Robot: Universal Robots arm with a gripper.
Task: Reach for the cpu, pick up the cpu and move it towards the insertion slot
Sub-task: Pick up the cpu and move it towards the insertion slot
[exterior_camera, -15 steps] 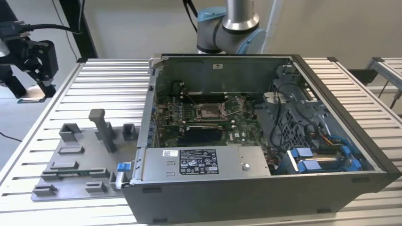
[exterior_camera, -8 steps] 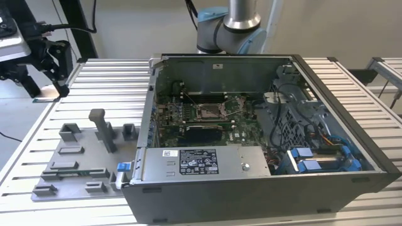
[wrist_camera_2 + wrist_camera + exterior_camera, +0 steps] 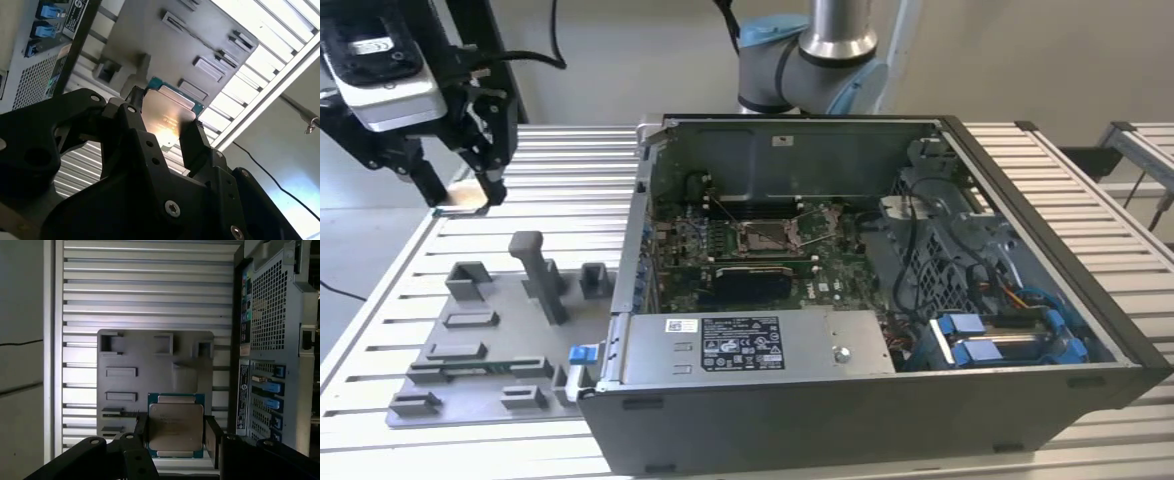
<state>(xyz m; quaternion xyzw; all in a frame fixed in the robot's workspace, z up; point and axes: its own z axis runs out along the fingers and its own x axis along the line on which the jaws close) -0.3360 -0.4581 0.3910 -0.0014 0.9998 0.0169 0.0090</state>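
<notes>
First, the exterior view: the jaws hang in the air above the slatted tabletop (image 3: pixel 534 190), clamped on the cpu (image 3: pixel 460 208), which shows as a pale sliver at their tips. The grey fixture plate (image 3: pixel 467 345) with its upright blocks lies on the tabletop below and a little forward of the jaws. The open case (image 3: pixel 854 400) stands well apart from the jaws, toward the exterior view's right, and the slot (image 3: pixel 774 235), a shiny square frame with a dark centre, sits on the green board inside it, far from the cpu.

Next, the second wrist view: the cpu (image 3: pixel 167 117) sits flat between the jaws with its metal face catching the light, and one black finger (image 3: pixel 192 145) presses on its edge. Beyond the jaws lie the plate (image 3: pixel 150 35) and a corner of the case (image 3: pixel 30 75).

Last, the first wrist view: the jaws close on two opposite edges of the cpu (image 3: pixel 176 426), and a finger (image 3: pixel 212 440) touches each side. The silvery lid faces the camera, ringed by a thin green border. Straight past the jaws lies the plate (image 3: pixel 150 375) on the tabletop (image 3: pixel 150 290), and the perforated wall of the case (image 3: pixel 270 315) stands off to one side of them.
</notes>
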